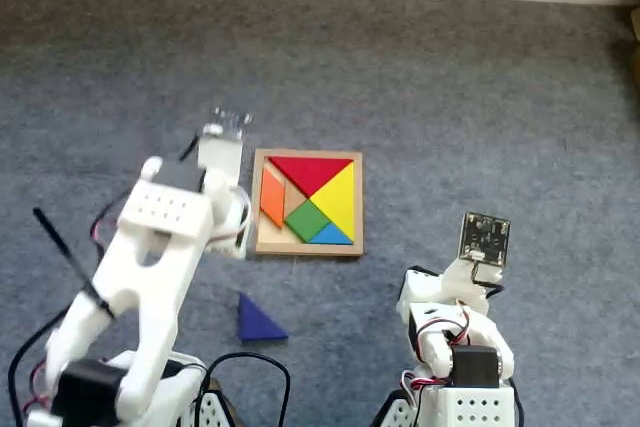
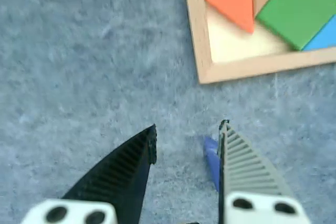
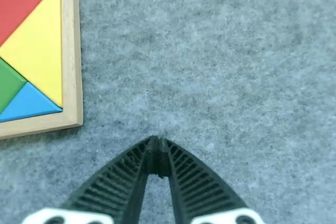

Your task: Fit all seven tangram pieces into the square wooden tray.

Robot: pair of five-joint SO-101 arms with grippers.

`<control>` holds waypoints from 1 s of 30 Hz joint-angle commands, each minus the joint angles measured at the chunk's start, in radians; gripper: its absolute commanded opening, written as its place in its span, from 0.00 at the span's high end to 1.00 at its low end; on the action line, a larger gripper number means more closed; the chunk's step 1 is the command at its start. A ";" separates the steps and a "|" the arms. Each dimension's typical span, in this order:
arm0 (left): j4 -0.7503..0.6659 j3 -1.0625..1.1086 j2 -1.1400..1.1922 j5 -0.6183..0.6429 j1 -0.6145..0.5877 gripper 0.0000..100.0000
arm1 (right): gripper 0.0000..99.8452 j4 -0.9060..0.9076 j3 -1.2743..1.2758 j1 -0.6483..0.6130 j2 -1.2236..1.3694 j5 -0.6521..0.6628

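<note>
Five coloured pieces sit in the square wooden tray [image 1: 310, 249] at mid-tabletop; its near-left corner is bare wood. One dark blue triangle [image 1: 258, 320] lies loose toward the tabletop's near edge, left of centre, apart from the tray.

Left pincer [image 2: 188, 129]: open, holding nothing, low over the felt just off the tray's near-left corner, with blue showing beside its pale finger [image 2: 247, 166].

Right pincer [image 3: 156, 145]: closed on nothing, off the tray's near-right corner.

Assessment: the triangle is probably light, rigid, thin and smooth-faced, so liable to slide or tip. Recommend gripping across two of its edges near the middle, with the jaws low to the felt.
</note>
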 commanded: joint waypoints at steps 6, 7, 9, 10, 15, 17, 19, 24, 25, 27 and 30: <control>0.025 0.188 -0.174 -0.002 0.091 0.80 | 0.99 -0.021 0.099 0.012 0.001 0.008; 0.032 0.193 -0.174 -0.002 0.102 0.80 | 0.99 -0.021 0.099 0.012 0.001 0.008; 0.034 0.193 -0.174 -0.002 0.114 0.80 | 0.99 -0.021 0.099 0.012 0.001 0.008; 0.034 0.193 -0.174 -0.002 0.122 0.80 | 0.99 -0.021 0.099 0.012 0.001 0.008; 0.037 0.202 -0.174 0.015 0.177 0.80 | 0.99 -0.021 0.099 0.012 0.001 0.008; 0.040 0.208 -0.176 0.103 0.209 0.80 | 0.99 -0.021 0.099 0.012 0.001 0.008; 0.041 0.217 -0.174 0.249 0.257 0.80 | 0.99 -0.021 0.099 0.012 0.001 0.008; 0.034 0.243 -0.174 0.620 0.364 0.80 | 0.99 -0.021 0.099 0.012 0.001 0.008; 0.034 0.245 -0.174 0.620 0.392 0.79 | 0.99 -0.021 0.099 0.012 0.001 0.008; 0.032 0.262 -0.174 0.612 0.443 0.77 | 0.99 -0.021 0.099 0.012 0.001 0.008; 0.005 0.292 -0.173 0.614 0.469 0.64 | 0.99 -0.021 0.099 0.013 0.001 0.008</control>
